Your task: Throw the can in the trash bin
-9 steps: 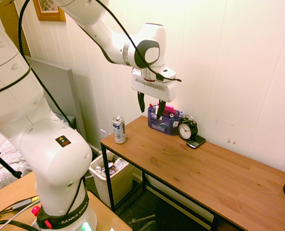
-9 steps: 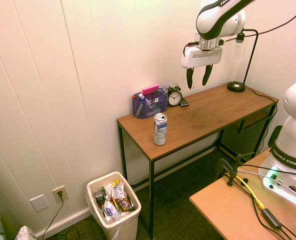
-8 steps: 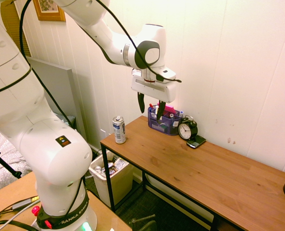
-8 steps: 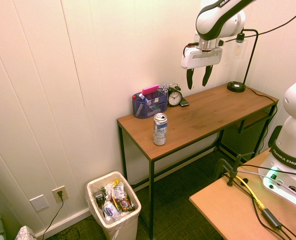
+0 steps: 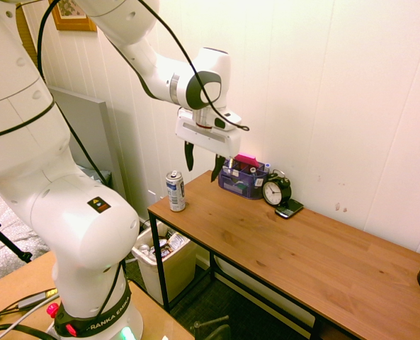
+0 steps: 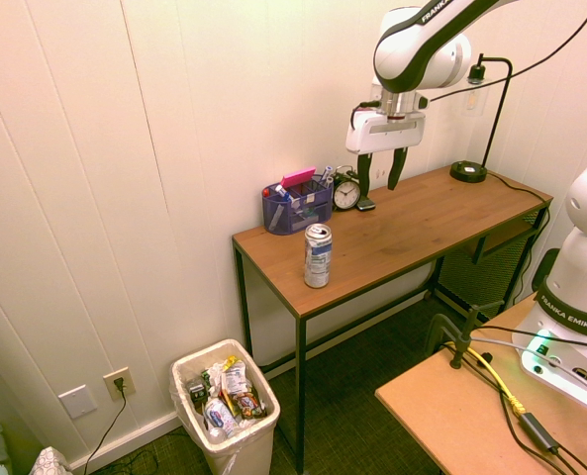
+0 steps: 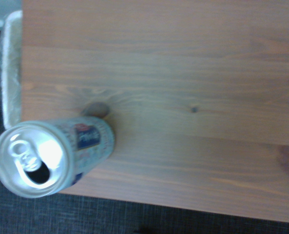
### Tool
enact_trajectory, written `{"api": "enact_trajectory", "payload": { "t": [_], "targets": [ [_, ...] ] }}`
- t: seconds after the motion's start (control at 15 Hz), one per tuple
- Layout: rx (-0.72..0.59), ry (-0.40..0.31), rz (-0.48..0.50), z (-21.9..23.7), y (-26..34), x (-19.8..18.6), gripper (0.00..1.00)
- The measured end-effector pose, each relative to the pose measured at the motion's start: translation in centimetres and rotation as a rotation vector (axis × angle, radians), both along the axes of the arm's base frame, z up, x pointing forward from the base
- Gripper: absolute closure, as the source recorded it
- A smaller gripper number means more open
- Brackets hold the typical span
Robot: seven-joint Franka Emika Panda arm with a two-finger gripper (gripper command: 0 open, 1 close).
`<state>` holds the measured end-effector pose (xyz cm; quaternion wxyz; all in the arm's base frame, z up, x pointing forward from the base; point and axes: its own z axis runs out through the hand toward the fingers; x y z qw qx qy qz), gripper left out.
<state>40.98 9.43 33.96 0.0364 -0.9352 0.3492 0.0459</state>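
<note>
Can [image 7: 51,158]: slim, tall, silver top with the tab opening showing, blue-and-white printed label; upright on the wooden surface [image 5: 302,248], near its end corner, close to both the front and the end edge [image 6: 318,255].

Trash bin [image 6: 224,416]: off-white, rectangular, lined, holding wrappers and other rubbish; on the floor beside the surface's end, below the can's corner. The first exterior view shows it partly under the surface's edge [image 5: 161,256].

End effector [image 5: 201,157]: fingers spread apart, empty, in the air above the surface between can and blue organizer [image 5: 243,178], well above the can's top.

Open room: bare wood stretches from the can along the front edge.

Further back, against the wall: organizer, black alarm clock [image 5: 275,190], lamp base [image 6: 466,171].

View differences: the wrist view shows from close above the can's top and a strip of the bin liner [image 7: 10,73] past the surface's edge.
</note>
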Motion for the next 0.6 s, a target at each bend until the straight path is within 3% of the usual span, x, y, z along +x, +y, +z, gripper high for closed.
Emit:
{"api": "enact_trajectory", "payload": {
  "t": [0.27, 0.6],
  "targets": [
    [0.005, 0.032, 0.080, -2.2, 6.0, -1.9, 0.00],
    [-0.012, 0.049, 0.071, -6.3, 11.0, -1.0, 0.00]
  ]
}}
